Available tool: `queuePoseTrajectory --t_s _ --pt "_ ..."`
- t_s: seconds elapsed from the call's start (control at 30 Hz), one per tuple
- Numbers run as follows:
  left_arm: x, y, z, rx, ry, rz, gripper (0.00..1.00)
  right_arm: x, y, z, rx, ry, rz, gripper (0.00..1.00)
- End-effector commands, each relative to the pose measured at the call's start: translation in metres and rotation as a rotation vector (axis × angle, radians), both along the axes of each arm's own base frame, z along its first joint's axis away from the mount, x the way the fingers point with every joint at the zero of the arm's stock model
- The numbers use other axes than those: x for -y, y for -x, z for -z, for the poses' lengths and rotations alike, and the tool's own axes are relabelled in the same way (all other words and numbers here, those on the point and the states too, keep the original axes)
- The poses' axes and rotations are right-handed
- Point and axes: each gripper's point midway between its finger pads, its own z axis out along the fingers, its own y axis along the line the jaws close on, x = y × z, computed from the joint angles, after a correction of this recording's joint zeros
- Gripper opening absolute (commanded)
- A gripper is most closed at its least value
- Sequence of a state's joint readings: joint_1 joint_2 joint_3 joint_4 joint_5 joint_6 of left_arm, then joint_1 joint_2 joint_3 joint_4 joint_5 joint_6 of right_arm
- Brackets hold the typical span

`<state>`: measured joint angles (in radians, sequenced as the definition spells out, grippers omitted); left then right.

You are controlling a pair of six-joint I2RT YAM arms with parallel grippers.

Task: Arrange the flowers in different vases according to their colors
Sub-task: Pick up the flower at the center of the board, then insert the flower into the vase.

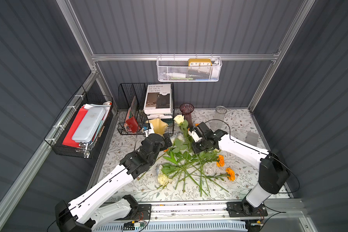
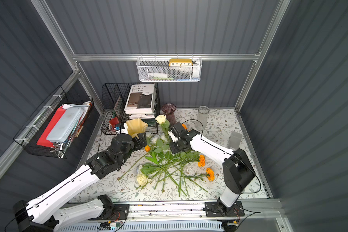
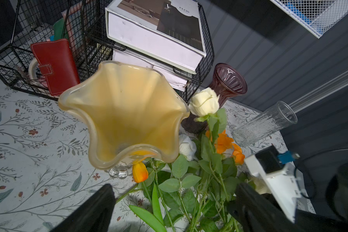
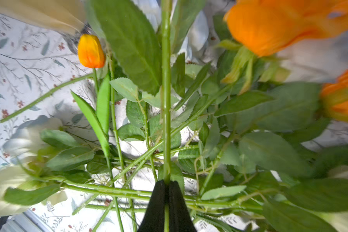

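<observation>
Looking in a top view, we see the cream rose (image 1: 178, 119) at twelve o'clock of the flower pile (image 1: 181, 158). Left wrist view: our left gripper (image 3: 175, 185) is wide open by the yellow vase (image 3: 127, 112). Right wrist view: our right gripper (image 4: 166, 183) pinches the stem (image 4: 166, 100); let's lift slowly, straight up.

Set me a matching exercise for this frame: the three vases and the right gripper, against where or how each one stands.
Things:
1. yellow vase
2. purple vase
3. clear vase
4. right gripper

Place or state:
A. shut on a green stem
B. the vase furthest to the robot's right
C. the middle one of the three vases
D. just in front of the black wire rack

Pairs: 1-D, 2-C, 3-B, 4-A.
</observation>
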<state>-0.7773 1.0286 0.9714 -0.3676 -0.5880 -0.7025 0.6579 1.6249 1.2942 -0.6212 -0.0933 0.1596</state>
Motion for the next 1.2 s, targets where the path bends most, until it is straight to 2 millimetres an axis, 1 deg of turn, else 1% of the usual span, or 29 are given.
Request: queuePoseTrajectory --t_s 0.0,0.13,0.23,0.3,0.37,0.43,0.47,0.5,0.57,0.6,0.63,0.67,0.73,0.77,0.87,1.0,1.17 --pt "-0.004 0.001 0.0 0.007 -0.013 -0.005 0.97 0.01 -0.001 -0.049 0.082 -0.048 0.011 0.0" --pt "-0.005 0.001 -0.004 0.019 -0.009 -0.003 0.97 0.029 -0.005 -0.106 0.191 -0.148 0.059 0.0" --pt "-0.004 0.002 -0.005 0.024 -0.006 0.003 0.97 0.051 -0.011 -0.168 0.319 -0.272 0.104 0.0" --pt "-0.003 0.001 -0.004 0.023 -0.008 0.008 0.97 0.067 -0.02 -0.21 0.424 -0.335 0.144 0.0" --pt "0.0 0.0 -0.002 0.021 -0.009 0.015 0.97 0.084 -0.032 -0.255 0.568 -0.367 0.182 0.0" --pt "0.003 -0.001 -0.001 0.027 -0.007 0.029 0.97 0.101 -0.047 -0.29 0.708 -0.355 0.248 0.0" --pt "0.004 -0.001 0.0 0.029 -0.006 0.034 0.97 0.106 -0.054 -0.312 0.788 -0.383 0.266 0.0" --pt "0.005 -0.001 -0.001 0.033 -0.003 0.039 0.97 0.108 -0.057 -0.324 0.83 -0.403 0.273 0.0" --pt "0.005 -0.001 0.0 0.038 -0.004 0.043 0.97 0.111 -0.067 -0.352 0.934 -0.452 0.284 0.0" --pt "0.005 -0.001 0.0 0.039 -0.005 0.044 0.97 0.11 -0.072 -0.362 0.971 -0.472 0.284 0.0" --pt "0.005 -0.001 -0.001 0.042 -0.006 0.046 0.98 0.108 -0.078 -0.369 1.03 -0.442 0.256 0.0" --pt "0.005 0.0 0.0 0.043 -0.008 0.046 0.98 0.153 -0.098 -0.374 1.143 -0.253 0.482 0.0" --pt "0.004 0.001 -0.003 0.049 -0.004 0.051 0.98 0.164 -0.112 -0.379 1.2 -0.179 0.543 0.0" --pt "0.004 0.002 -0.004 0.051 -0.001 0.054 0.98 0.169 -0.121 -0.377 1.217 -0.135 0.574 0.0" --pt "0.004 0.005 -0.01 0.058 0.019 0.063 0.98 0.181 -0.139 -0.374 1.266 -0.028 0.65 0.0" --pt "0.003 0.009 -0.013 0.056 0.033 0.071 0.98 0.196 -0.15 -0.376 1.351 0.036 0.742 0.0" --pt "0.002 0.011 -0.015 0.05 0.037 0.074 0.98 0.208 -0.165 -0.381 1.375 0.045 0.797 0.0"
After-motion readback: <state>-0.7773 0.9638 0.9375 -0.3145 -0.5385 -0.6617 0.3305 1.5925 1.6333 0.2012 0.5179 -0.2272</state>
